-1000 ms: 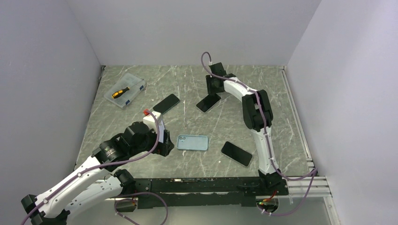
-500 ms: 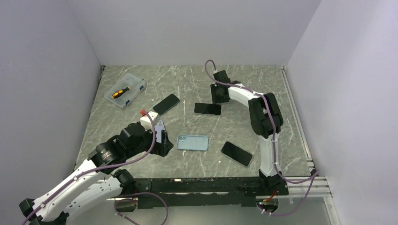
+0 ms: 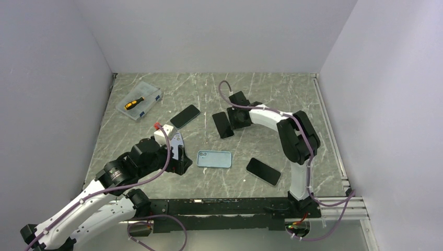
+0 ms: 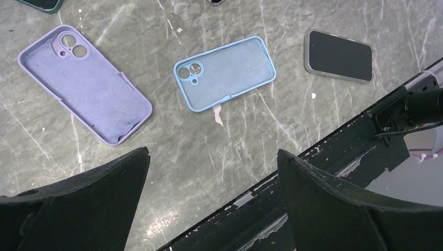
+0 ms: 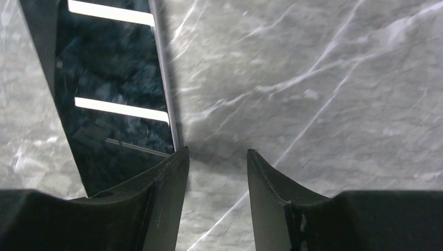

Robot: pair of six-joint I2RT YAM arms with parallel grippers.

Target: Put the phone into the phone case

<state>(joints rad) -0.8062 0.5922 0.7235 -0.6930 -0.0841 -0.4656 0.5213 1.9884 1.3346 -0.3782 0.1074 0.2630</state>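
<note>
Right end effector (image 3: pixel 233 121) is low over the middle of the counter (image 3: pixel 271 99), and the phone (image 3: pixel 223 125) is right up against it on its left. It lies flat and screen-up, one short end pointing toward the back wall. From the wrist camera, the glass of the phone (image 5: pixel 112 99) throws back two bright bars of light. Its long edge runs down to the inner face of the left-hand finger (image 5: pixel 162 204) in that view. The phone sits outside the jaws, not in them. The right end effector (image 5: pixel 217 157) is partly parted, and between the fingers there is only bare marble. It holds nothing.

Over to the left end effector (image 3: pixel 180 157), hanging above the near-left part of the counter. Its jaws are spread wide and empty, and the left end effector (image 4: pixel 211 153) looks at a slant down on two cases. The blue case (image 4: pixel 225 73) lies open side up, with the purple case (image 4: pixel 86 91) beside it, also hollow side up. From above, the blue case (image 3: pixel 214 158) sits just right of the left end effector, nearer the front edge than the phone and apart from it.

A second phone (image 3: pixel 263 171) lies near the front edge, right of the blue case. A third phone (image 3: pixel 185 115) rests left of the task phone. Back left, a clear box (image 3: pixel 140 99) holds a screwdriver (image 3: pixel 134 102).
</note>
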